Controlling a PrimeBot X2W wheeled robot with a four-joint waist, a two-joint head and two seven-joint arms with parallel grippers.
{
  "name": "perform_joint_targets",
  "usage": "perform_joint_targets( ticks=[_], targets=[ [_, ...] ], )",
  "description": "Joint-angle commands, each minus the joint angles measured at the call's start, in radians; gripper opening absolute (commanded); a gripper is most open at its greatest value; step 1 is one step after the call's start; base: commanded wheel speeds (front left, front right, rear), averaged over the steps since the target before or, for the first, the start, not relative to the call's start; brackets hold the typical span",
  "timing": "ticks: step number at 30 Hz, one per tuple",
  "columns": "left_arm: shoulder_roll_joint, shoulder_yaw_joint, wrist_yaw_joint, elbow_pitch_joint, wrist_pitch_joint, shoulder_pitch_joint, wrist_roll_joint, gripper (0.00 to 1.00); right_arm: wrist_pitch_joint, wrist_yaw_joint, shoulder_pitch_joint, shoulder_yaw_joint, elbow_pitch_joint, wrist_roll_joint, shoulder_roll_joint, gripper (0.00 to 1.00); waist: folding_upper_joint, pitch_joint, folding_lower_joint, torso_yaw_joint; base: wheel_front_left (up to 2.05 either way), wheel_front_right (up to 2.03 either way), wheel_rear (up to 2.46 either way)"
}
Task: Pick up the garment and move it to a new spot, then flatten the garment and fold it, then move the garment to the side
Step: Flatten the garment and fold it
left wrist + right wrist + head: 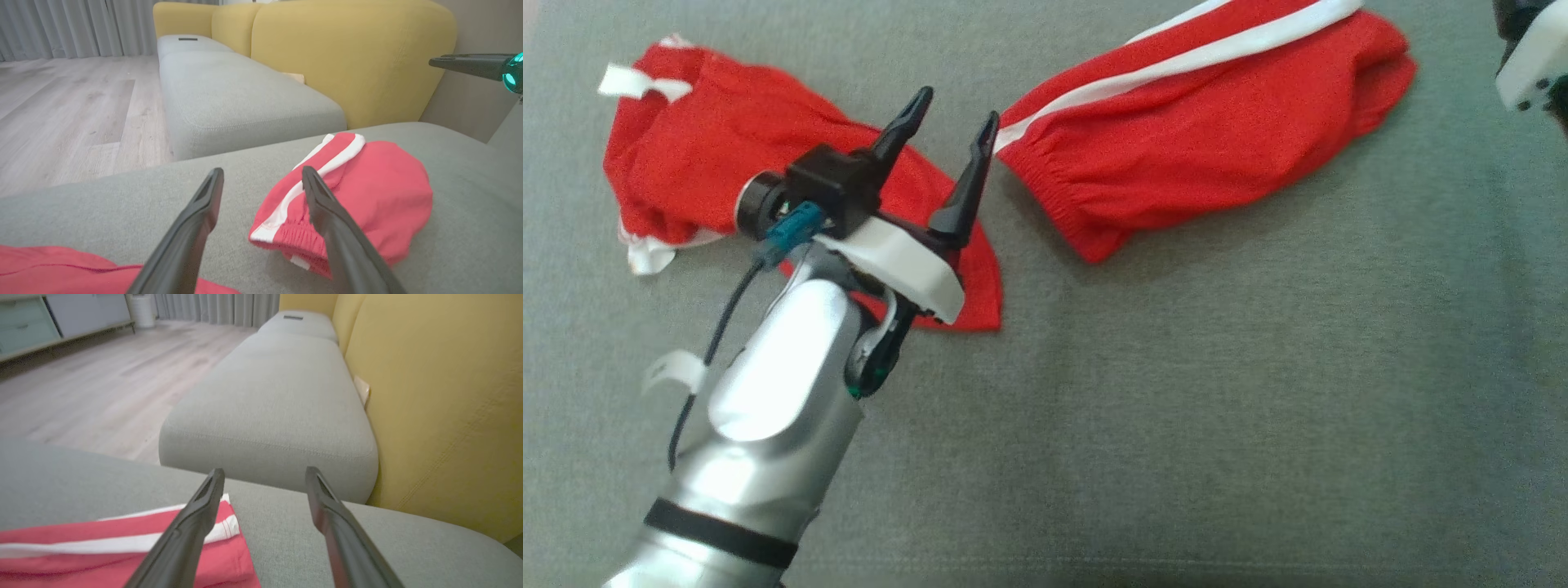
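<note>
Red and crumpled, the garment (686, 155) lies on the grey sofa cushion (1217, 408) just below the left gripper (956, 106), which hovers wide and empty, so the pick-up seems in hand, calling next for a descent and a pinch on the cloth.

Grey fabric seat cushion (1217, 425) is lying bare nearside. Red cloth heap (678, 155) and red white-striped garment (1209, 122) are occupying far strip.
</note>
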Motion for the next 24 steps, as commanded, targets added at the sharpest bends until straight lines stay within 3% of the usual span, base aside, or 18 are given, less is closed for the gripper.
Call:
perform_joint_targets(
  ticks=[1, 7, 13, 24],
  targets=[
    [0.031, 0.041, 0.007, -0.037, -0.012, -0.018, 0.005, 1.0, -0.016, -0.001, 0.003, -0.006, -0.036, 0.008, 0.001, 1.0, -0.0001, -0.035, 0.0001, -0.029, 0.0, 0.0, 0.0],
    [0.028, 0.134, 0.03, -0.121, -0.012, 0.059, -0.003, 1.0, -0.151, -0.001, 0.122, -0.087, -0.121, 0.039, 0.034, 1.0, -0.0001, -0.118, 0.0001, -0.07, 0.0, 0.0, 0.0],
    [0.019, 0.217, 0.043, -0.199, -0.012, 0.152, 0.012, 1.0, -0.239, -0.001, 0.263, -0.179, -0.215, -0.007, 0.095, 1.0, -0.0001, -0.169, 0.0001, -0.106, 0.0, 0.0, 0.0],
    [-0.035, 0.319, 0.019, -0.301, -0.012, 0.347, 0.083, 1.0, -0.297, -0.001, 0.585, -0.378, -0.441, -0.215, 0.321, 1.0, -0.0001, -0.219, 0.0001, -0.148, 0.0, 0.0, 0.0]
  ],
)
